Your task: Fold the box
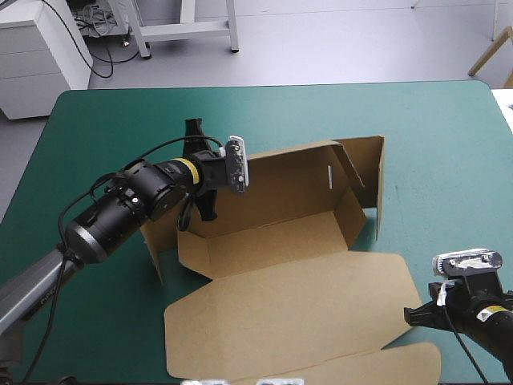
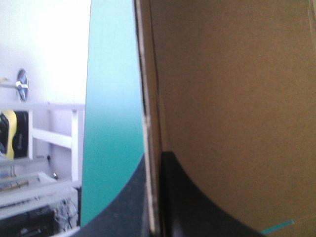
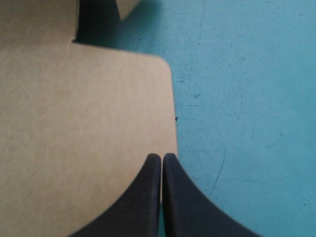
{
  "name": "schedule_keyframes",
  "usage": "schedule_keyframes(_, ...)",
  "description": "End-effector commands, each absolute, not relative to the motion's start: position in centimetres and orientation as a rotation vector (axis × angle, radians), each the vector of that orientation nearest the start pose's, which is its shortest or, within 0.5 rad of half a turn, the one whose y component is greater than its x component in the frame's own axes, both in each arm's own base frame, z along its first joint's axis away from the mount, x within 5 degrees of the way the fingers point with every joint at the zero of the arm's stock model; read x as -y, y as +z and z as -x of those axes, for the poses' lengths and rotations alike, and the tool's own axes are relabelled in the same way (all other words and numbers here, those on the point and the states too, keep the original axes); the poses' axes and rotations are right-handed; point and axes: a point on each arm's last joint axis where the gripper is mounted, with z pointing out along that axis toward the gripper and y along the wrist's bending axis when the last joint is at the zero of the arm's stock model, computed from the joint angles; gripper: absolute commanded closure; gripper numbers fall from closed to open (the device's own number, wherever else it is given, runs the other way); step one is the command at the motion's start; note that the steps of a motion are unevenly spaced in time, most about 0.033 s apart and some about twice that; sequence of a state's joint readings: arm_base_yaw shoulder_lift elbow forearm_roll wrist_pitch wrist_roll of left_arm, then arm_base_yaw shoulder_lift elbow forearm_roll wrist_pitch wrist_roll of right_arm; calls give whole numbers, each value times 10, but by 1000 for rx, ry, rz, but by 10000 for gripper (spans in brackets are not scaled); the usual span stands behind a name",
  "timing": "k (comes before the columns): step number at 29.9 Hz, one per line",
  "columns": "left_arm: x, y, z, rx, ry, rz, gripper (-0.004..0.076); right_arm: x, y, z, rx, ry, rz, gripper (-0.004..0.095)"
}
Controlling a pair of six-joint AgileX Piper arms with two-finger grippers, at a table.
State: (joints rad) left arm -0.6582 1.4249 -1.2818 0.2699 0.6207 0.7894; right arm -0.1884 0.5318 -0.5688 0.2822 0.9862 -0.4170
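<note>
At mid-table the box (image 1: 272,241) stands half-formed: back wall (image 1: 288,180) and right end up, lid (image 1: 296,313) flat. The left gripper (image 2: 155,159) clamps that wall; the right gripper (image 3: 161,157), fingers together, seemingly hovers over the lid.

In the high view the box (image 1: 272,241) lid is cut off at the lower edge. The tips of the left claw (image 1: 200,172) are hidden under its wrist, centre left. The right claw (image 1: 413,315), lower right, is plainly in view.
</note>
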Motion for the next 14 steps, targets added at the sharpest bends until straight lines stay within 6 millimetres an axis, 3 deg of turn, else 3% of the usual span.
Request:
schedule_keyframes(1, 202, 390, -247, -1340, 376, -1586, 734, -5, 298, -88, -2302, 57, 184, 912)
schedule_keyframes(9, 226, 391, -225, -1220, 355, -1660, 734, -5, 298, -88, -2302, 57, 184, 912)
schedule_keyframes(14, 228, 387, -227, -1250, 346, -1660, 734, -5, 298, -88, -2302, 57, 184, 912)
